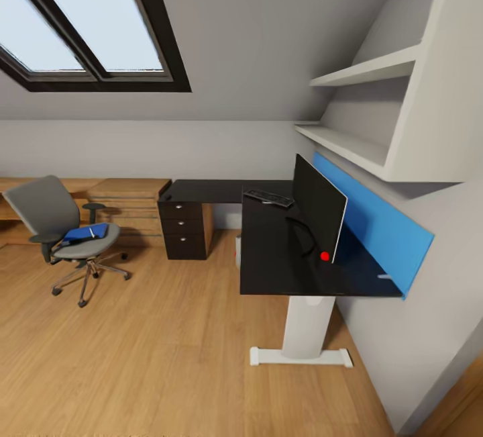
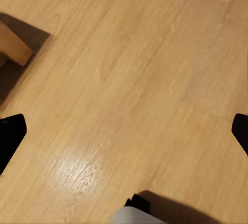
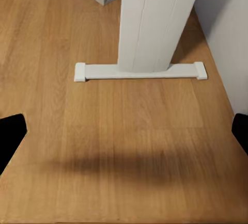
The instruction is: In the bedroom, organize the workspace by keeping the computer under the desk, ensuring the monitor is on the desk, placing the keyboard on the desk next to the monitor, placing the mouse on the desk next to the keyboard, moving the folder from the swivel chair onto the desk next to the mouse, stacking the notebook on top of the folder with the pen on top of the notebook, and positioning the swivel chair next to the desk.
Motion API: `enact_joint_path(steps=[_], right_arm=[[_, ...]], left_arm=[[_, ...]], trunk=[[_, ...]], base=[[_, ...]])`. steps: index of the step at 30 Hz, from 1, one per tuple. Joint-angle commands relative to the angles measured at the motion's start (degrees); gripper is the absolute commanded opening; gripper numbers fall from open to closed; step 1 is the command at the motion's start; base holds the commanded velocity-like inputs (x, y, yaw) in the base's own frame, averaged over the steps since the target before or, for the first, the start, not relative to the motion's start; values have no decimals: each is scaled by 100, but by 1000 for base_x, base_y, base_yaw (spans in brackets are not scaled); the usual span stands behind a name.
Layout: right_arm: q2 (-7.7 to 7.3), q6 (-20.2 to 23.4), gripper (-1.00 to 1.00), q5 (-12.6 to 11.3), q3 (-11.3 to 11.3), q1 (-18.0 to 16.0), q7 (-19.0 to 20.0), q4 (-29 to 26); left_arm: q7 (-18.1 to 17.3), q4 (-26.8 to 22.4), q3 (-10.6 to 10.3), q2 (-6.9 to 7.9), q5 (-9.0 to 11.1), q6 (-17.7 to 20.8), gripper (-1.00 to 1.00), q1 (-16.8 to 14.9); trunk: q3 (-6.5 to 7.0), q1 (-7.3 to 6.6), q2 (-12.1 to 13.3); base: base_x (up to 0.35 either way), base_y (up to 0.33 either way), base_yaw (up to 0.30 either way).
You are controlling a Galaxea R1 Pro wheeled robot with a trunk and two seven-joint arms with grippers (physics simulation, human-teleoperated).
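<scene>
A black desk [image 1: 268,269] stands at the right on a white leg [image 1: 305,329]. On it a dark monitor [image 1: 320,212] stands edge-on, a black keyboard [image 1: 270,197] lies at its far end, and a small red object [image 1: 325,256] sits by the monitor's base. At the left, a grey swivel chair [image 1: 47,212] carries a blue folder [image 1: 86,232] on its seat. My left gripper [image 2: 124,136] is open over bare floor. My right gripper [image 3: 124,133] is open above the floor in front of the white desk leg [image 3: 150,22].
A dark drawer unit [image 1: 184,229] stands under the desk's far wing, with a low wooden bench [image 1: 127,199] along the back wall. White shelves [image 1: 365,108] and a blue panel [image 1: 382,222] line the right wall. A wooden furniture leg [image 2: 13,46] is near my left gripper.
</scene>
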Motion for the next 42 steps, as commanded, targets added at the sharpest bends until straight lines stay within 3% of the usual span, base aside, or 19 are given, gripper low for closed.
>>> enact_joint_path(steps=[1,10,31,42], right_arm=[[6,-4,100,59,3,-5,-60,29],[13,-8,100,59,5,-5,-54,75],[-1,1,100,50,-8,-5,-34,84],[5,-5,100,45,-5,-5,-27,84]], left_arm=[[37,3,-55,2,30,-16,100,-6],[34,6,-78,-6,26,-7,100,-6],[37,13,-73,-4,26,2,100,-6],[37,145,-73,-4,18,2,100,-6]], trunk=[[-14,4,-14],[-14,4,-14],[-14,4,-14],[29,4,-14]], base=[[14,330,213],[109,329,209],[166,314,10],[187,305,-214]])
